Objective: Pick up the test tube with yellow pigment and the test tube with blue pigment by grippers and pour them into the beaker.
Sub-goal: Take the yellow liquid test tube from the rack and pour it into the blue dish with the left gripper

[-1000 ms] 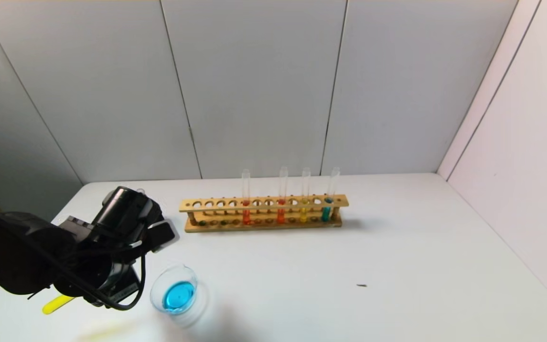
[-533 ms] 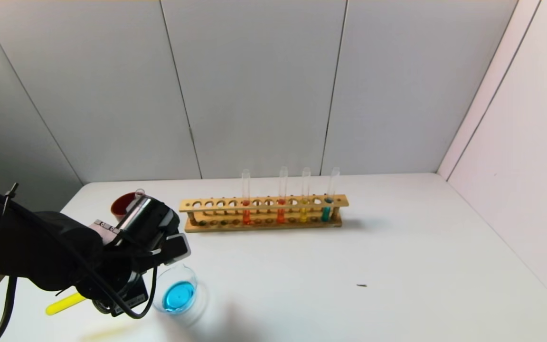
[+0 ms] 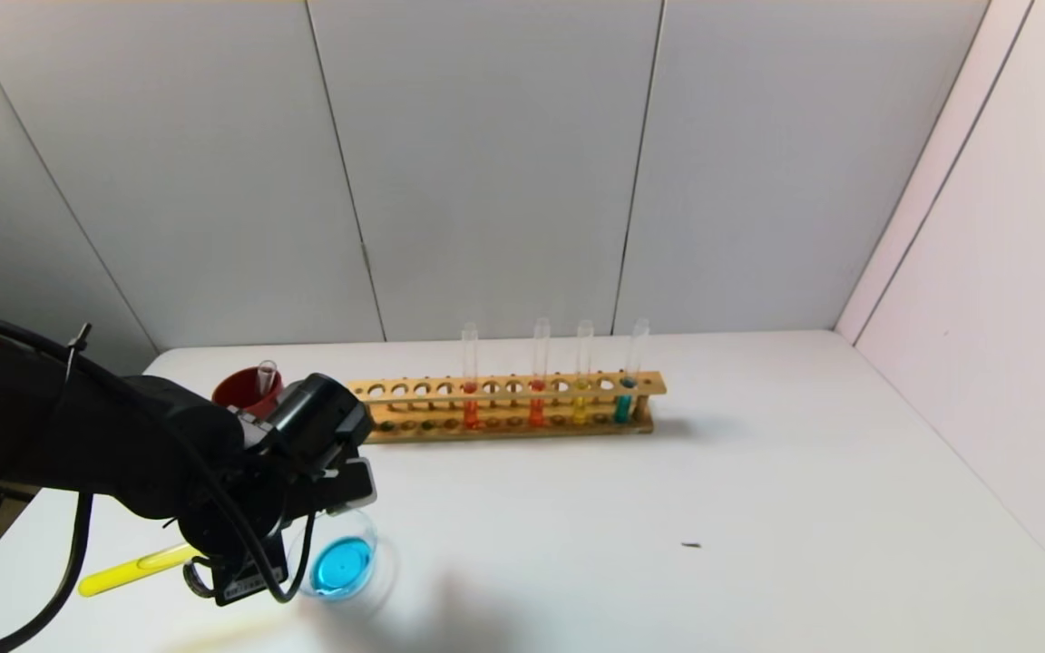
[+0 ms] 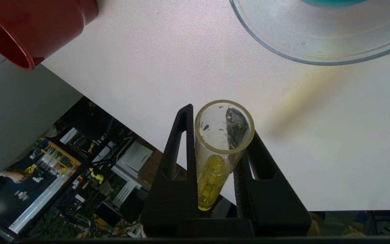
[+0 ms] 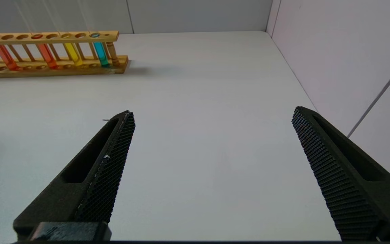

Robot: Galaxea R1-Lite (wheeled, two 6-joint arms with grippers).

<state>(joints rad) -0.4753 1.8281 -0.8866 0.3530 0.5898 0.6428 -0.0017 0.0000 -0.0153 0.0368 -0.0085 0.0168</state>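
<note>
My left gripper [image 3: 250, 535] is shut on the test tube with yellow pigment [image 3: 128, 571], held nearly level just left of the beaker [image 3: 376, 544]. In the left wrist view the tube [image 4: 222, 149] sits between the black fingers [image 4: 178, 162], open mouth toward the beaker [image 4: 317, 40], its yellow liquid toward the closed end. The beaker holds cyan-blue liquid. No tube with light blue liquid shows. My right gripper [image 5: 212, 112] is open and empty over bare table, out of the head view.
A wooden rack [image 3: 504, 408] at the back holds two orange-red tubes, an amber-yellow tube [image 3: 581, 408] and a teal tube [image 3: 622, 404]. A dark-red cup [image 3: 237, 392] with an empty clear tube [image 3: 266, 374] stands behind my left arm. The table edge is close on the left.
My left arm has moved right and forward toward the beaker with the yellow tube in it, uncovering the red cup behind. The beaker and the rack have not moved.
</note>
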